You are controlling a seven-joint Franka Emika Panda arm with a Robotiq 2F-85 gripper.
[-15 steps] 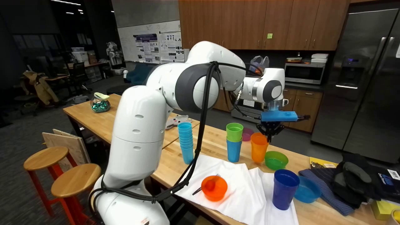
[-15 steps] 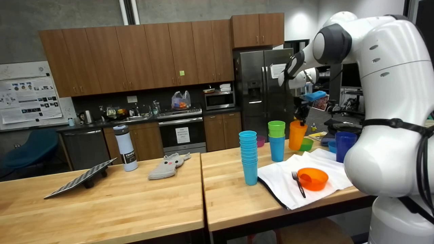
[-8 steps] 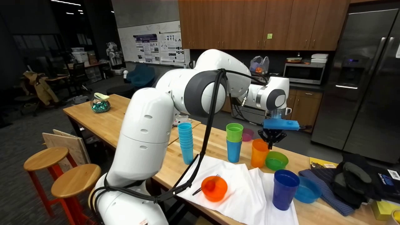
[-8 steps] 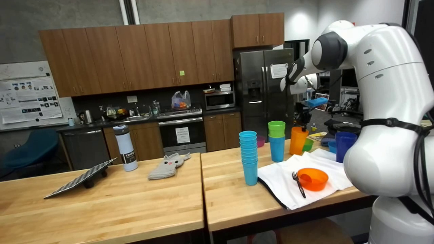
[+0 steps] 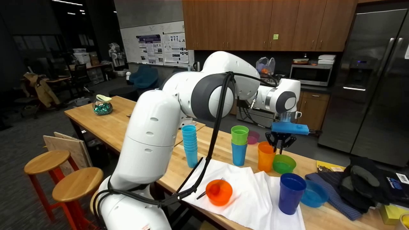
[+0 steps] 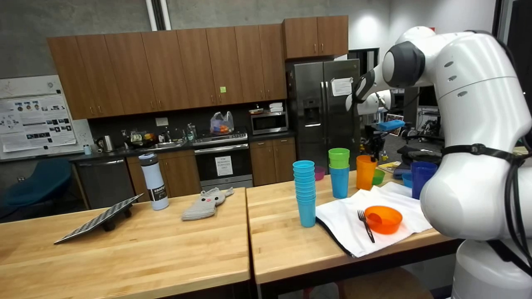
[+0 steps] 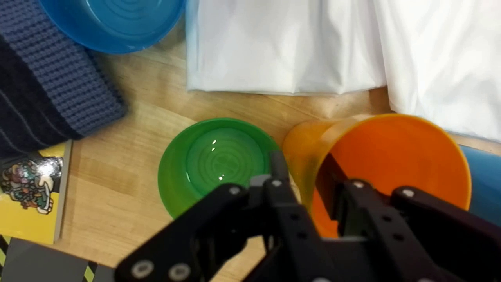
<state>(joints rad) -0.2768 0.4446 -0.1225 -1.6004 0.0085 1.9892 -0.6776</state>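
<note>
Yeah, your parted gripper (image 7: pixel 303 172) straddles one wall of the tall orange plastic cup (image 7: pixel 391 156); sideways drift might tip it.

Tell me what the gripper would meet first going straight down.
Likely the orange cup: the open gripper seems to straddle its rim. The green bowl beside it might come first; depth is unclear.

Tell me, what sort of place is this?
Probably a research lab's kitchen area: there's a refrigerator, an oven with a "FOR RESEARCH PURPOSES ONLY" sign, and technical-looking posters.
</note>
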